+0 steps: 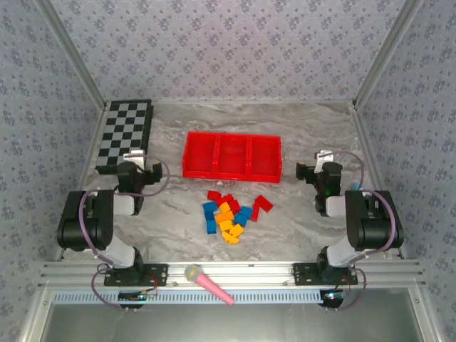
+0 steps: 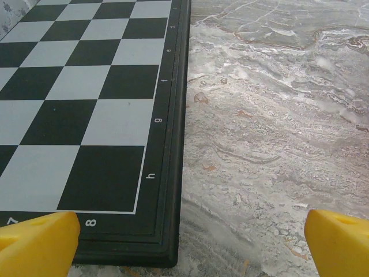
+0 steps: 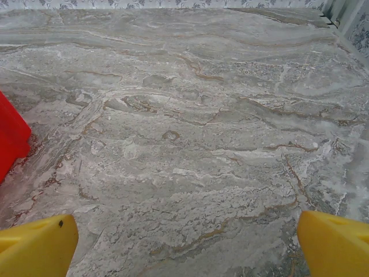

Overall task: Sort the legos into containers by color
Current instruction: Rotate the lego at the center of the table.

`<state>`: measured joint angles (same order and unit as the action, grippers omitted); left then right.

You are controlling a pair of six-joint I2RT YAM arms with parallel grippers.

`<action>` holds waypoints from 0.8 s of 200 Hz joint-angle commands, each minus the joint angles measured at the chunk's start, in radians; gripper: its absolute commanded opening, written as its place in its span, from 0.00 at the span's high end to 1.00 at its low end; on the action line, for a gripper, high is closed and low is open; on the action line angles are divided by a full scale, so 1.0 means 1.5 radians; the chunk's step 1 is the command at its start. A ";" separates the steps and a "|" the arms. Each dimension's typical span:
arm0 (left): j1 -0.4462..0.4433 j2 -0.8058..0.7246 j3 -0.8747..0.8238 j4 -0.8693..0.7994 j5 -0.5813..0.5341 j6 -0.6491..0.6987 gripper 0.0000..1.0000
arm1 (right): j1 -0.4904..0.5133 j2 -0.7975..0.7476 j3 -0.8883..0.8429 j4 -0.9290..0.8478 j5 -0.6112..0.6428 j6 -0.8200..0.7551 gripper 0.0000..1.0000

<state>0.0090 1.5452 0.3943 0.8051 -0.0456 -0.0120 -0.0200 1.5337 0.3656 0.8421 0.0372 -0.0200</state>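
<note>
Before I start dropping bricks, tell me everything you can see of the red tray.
The red tray is a shallow, bright, plastic-looking rectangle, split by two dividers into three side-by-side compartments, all empty. It sits flat on the marble-patterned table, roughly mid-table, lengthwise left to right. The legos lie just in front, not touching it.

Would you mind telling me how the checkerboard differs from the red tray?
The checkerboard is flat and black-and-white; the red tray has raised walls and three compartments. The checkerboard lies at the far left, running front to back; the red tray sits centrally, lying crosswise. Both are rectangular and rest on the marble table.
</note>
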 commanded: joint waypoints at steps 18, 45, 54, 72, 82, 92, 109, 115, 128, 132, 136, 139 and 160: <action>0.002 -0.006 0.014 0.003 0.001 -0.007 0.00 | -0.004 0.000 0.013 -0.001 -0.007 -0.006 0.00; 0.003 -0.006 0.014 0.004 0.001 -0.007 0.00 | -0.005 0.000 0.013 -0.002 -0.011 -0.005 0.00; 0.004 -0.006 0.014 0.003 0.002 -0.007 0.00 | -0.007 0.001 0.012 -0.002 -0.014 -0.004 0.00; 0.011 -0.006 0.014 0.004 0.017 -0.011 0.00 | -0.009 0.000 0.013 -0.003 -0.018 -0.001 0.00; 0.019 -0.006 0.013 0.006 0.031 -0.016 0.00 | -0.011 0.000 0.012 -0.003 -0.020 0.000 0.00; 0.021 -0.006 0.013 0.006 0.032 -0.017 0.00 | -0.013 -0.001 0.013 -0.003 -0.023 0.002 0.00; 0.020 -0.006 0.013 0.005 0.033 -0.015 0.00 | -0.013 -0.001 0.012 0.000 -0.022 0.001 0.01; 0.020 -0.006 0.013 0.005 0.033 -0.015 0.00 | -0.014 -0.001 0.013 -0.002 -0.023 0.001 0.00; 0.020 -0.006 0.014 0.004 0.033 -0.015 0.00 | -0.014 -0.001 0.013 -0.002 -0.024 0.001 0.01; 0.020 -0.006 0.015 0.004 0.033 -0.015 0.00 | -0.014 -0.001 0.013 -0.002 -0.023 0.001 0.01; 0.020 -0.006 0.014 0.004 0.033 -0.016 0.00 | -0.014 -0.001 0.012 -0.002 -0.025 0.001 0.00; 0.021 -0.006 0.014 0.004 0.033 -0.015 0.00 | -0.015 -0.001 0.012 -0.002 -0.025 0.002 0.01; 0.020 -0.006 0.014 0.003 0.033 -0.015 0.00 | -0.017 -0.001 0.012 -0.002 -0.028 0.003 0.00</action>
<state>0.0357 1.5452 0.3943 0.8051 -0.0147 -0.0196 -0.0353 1.5337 0.3656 0.8417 0.0093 -0.0193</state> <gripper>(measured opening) 0.994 0.994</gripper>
